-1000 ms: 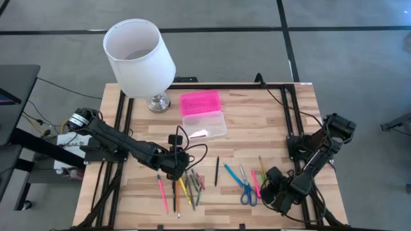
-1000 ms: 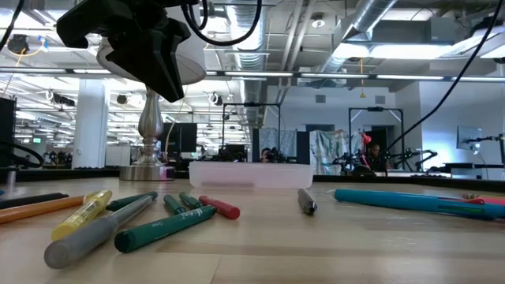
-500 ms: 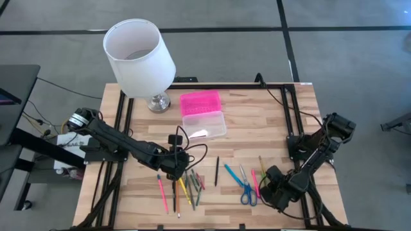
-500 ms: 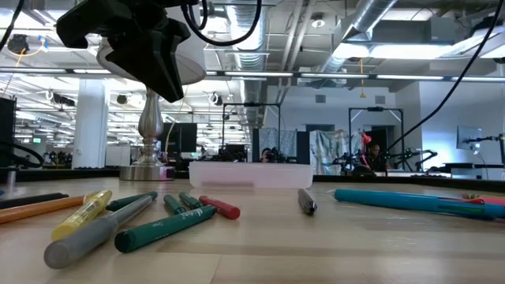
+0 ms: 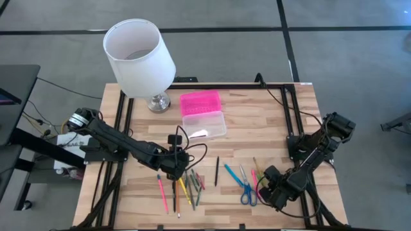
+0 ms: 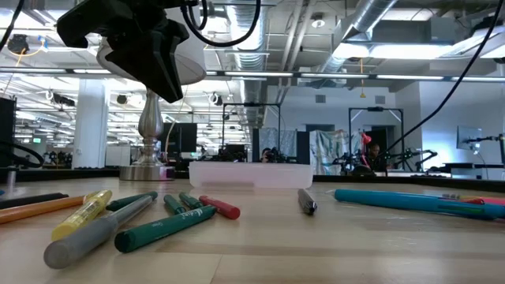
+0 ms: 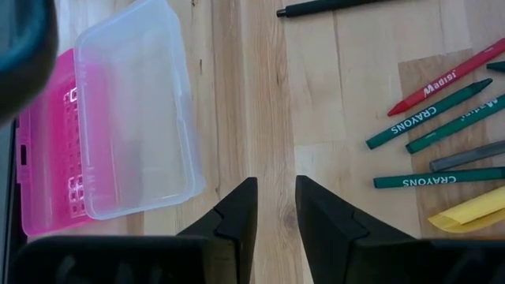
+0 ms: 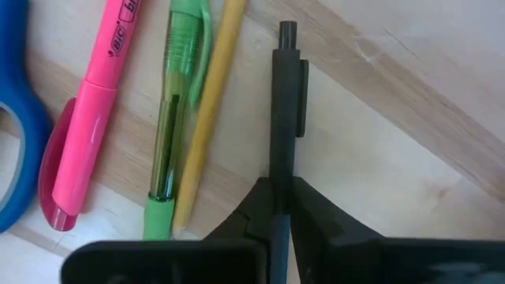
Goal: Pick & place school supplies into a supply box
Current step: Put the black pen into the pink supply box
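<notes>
While your right gripper (image 8: 280,207) clamps a slim black pen (image 8: 284,118) lengthwise between its fingers, the clear pink-lidded plastic case (image 5: 203,118) sits well off, nearer L arm.

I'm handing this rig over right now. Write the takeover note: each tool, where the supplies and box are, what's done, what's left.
Right tool: shut on the black pen, low at the table's right side, beside the pink highlighter, green pen and blue scissors.
Left tool: slightly open, holding nothing, above the crayons at the table's left-centre.
Supply box: open, pink lid folded back, near the lamp; no supplies visible in it.
Done: black pen gripped.
Left: carry it to the box, then everything else. More pens and pencils lie near the front edge.
</notes>
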Controlling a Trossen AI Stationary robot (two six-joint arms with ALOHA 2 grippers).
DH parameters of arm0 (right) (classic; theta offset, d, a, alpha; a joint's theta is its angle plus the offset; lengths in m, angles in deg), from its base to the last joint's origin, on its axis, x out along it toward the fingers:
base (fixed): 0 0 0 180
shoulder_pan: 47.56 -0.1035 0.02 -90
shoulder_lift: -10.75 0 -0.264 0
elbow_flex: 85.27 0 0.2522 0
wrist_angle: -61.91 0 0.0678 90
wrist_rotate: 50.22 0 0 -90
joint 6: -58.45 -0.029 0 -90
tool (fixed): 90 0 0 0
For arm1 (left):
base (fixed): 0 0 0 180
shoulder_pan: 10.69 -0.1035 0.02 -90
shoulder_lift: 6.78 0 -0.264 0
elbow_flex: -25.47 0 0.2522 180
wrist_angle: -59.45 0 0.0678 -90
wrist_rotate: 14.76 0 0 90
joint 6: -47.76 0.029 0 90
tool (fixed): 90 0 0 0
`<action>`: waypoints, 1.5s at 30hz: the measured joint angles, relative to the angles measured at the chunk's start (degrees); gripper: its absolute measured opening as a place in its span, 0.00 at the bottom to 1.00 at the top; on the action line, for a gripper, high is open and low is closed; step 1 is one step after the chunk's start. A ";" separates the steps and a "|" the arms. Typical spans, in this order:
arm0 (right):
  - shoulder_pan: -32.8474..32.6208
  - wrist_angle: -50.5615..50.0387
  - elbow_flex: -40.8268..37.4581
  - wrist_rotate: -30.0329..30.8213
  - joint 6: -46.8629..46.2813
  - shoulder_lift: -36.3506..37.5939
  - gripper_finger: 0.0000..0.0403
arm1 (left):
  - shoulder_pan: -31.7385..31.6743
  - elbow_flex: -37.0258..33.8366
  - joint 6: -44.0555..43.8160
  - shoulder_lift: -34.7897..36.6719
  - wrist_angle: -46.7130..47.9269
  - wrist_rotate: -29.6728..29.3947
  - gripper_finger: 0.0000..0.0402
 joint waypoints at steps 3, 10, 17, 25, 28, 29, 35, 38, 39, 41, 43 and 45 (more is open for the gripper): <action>0.00 -0.07 0.00 0.04 0.14 -0.03 0.06 | 0.00 0.00 -0.02 0.00 -0.01 -0.01 0.21; 0.00 -0.89 0.00 0.59 1.16 -0.07 0.02 | -0.02 0.00 0.00 0.00 0.01 -0.02 0.21; 0.00 -3.50 -0.11 1.77 1.68 -0.12 0.02 | 0.01 0.00 0.00 0.00 -0.01 -0.02 0.21; 1.22 -10.87 2.76 5.18 4.80 0.41 0.01 | 0.01 0.00 0.00 0.00 -0.01 -0.32 0.21; 2.55 -15.79 5.33 7.07 8.33 0.43 0.01 | 0.01 0.00 -0.07 0.00 -0.01 -0.32 0.21; 3.21 -16.81 6.52 8.22 9.74 0.43 0.01 | 0.01 0.00 -0.07 0.00 -0.01 -0.32 0.21; 8.82 -22.50 12.87 21.47 23.46 0.55 0.01 | 0.01 0.00 -0.95 0.00 0.02 -0.32 0.21; 13.76 -21.41 15.24 29.27 35.12 0.57 0.01 | 0.03 0.00 -1.00 0.00 0.04 -0.32 0.21; 15.76 -20.12 15.82 31.24 39.12 0.59 0.01 | 0.04 0.00 -1.02 0.00 0.04 -0.32 0.21; 20.13 -16.31 16.37 33.88 48.50 0.60 0.02 | 0.35 0.00 -1.19 0.00 0.50 -0.33 0.21; 24.74 -10.07 16.48 34.70 58.61 0.60 0.02 | 0.98 0.00 -1.83 0.00 1.48 -0.32 0.21; 29.27 -4.07 16.48 34.63 68.36 0.60 0.02 | 1.81 0.00 -3.56 0.00 2.68 -0.83 0.21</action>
